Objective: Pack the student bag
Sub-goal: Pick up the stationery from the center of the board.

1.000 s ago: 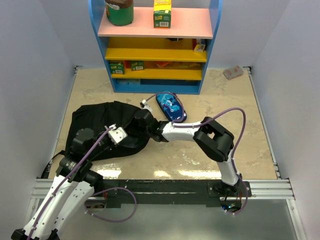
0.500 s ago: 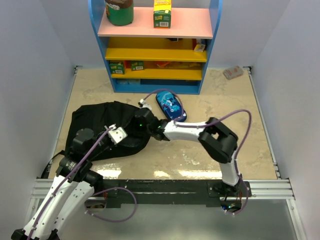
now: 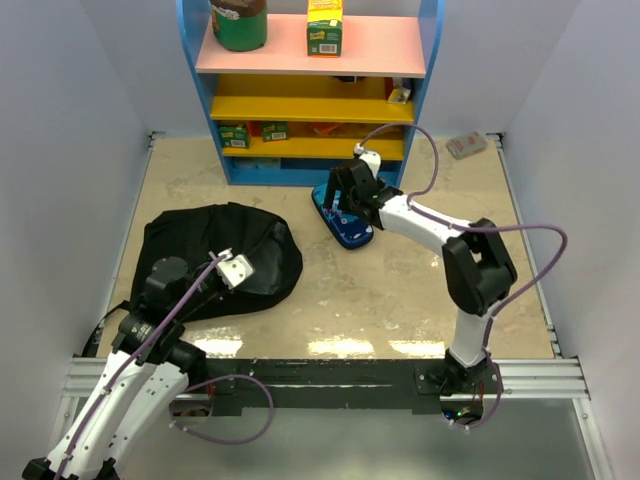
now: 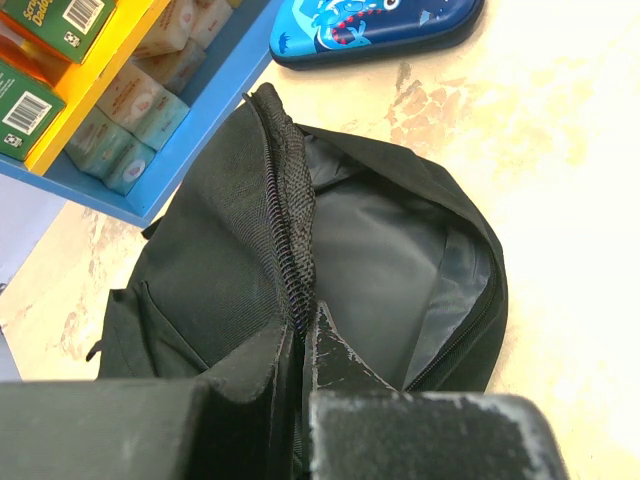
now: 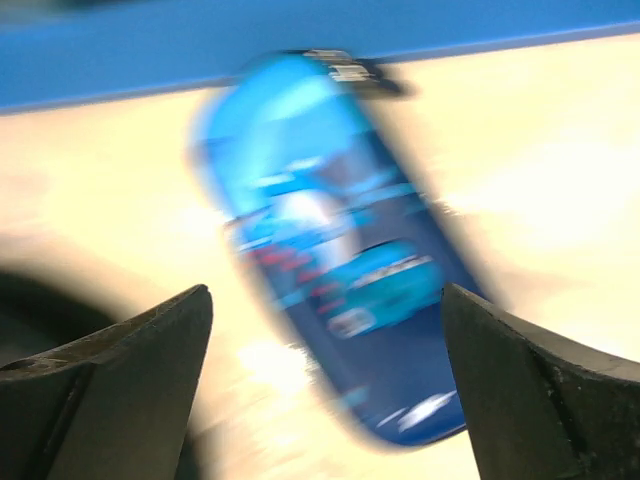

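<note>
Above the pencil case (image 3: 350, 228), the right claw (image 5: 325, 300) gapes wide.

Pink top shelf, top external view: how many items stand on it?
2. A green jar toward the left end and a yellow-green box near the middle. The picture's top edge crops the pink shelf, so more could be hidden.

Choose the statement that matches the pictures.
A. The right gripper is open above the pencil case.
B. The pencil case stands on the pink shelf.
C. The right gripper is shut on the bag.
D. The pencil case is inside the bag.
A: the right gripper has its fingers wide apart with the pencil case below them, lying on the table away from the bag.
</note>
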